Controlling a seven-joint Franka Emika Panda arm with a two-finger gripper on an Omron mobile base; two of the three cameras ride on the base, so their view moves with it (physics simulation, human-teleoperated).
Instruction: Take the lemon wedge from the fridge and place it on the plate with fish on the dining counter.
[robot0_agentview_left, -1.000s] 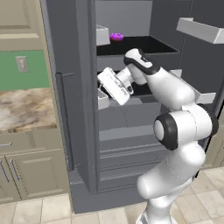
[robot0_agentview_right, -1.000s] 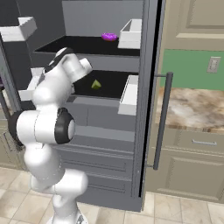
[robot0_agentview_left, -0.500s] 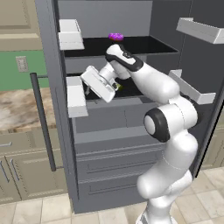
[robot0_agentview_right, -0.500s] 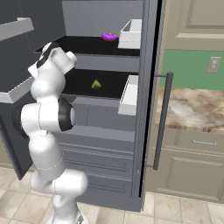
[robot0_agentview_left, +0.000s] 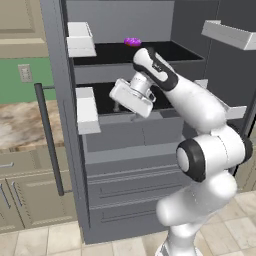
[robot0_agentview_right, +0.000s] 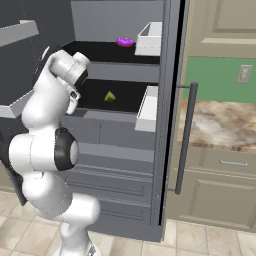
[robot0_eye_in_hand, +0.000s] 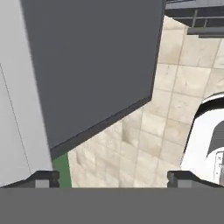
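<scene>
The grey fridge (robot0_agentview_left: 125, 150) stands with both doors swung open. A small yellow-green lemon wedge (robot0_agentview_right: 109, 96) lies on its lower black shelf (robot0_agentview_right: 125, 97). My gripper (robot0_agentview_left: 118, 104) hangs in front of that shelf, close to the left door's lower white bin (robot0_agentview_left: 87, 110), its hand tilted down to the left. Seen from the hand, the gripper (robot0_eye_in_hand: 113, 178) is open with nothing between its fingertips (robot0_eye_in_hand: 43, 177), looking down past the grey door panel (robot0_eye_in_hand: 92, 65) at the tiled floor. The plate with fish and the dining counter are out of view.
A purple-magenta lumpy item (robot0_agentview_left: 132, 41) sits on the upper shelf. The left door (robot0_agentview_left: 60, 125) has a long handle (robot0_agentview_left: 47, 140) and white bins (robot0_agentview_left: 80, 39). The right door (robot0_agentview_right: 172, 125) stands edge-on, with its own bins. Marbled wall counters (robot0_agentview_right: 220, 125) flank the fridge.
The left fridge door has swung wide open, showing its bins. My hand has moved left along the shelf front and tilted down.
</scene>
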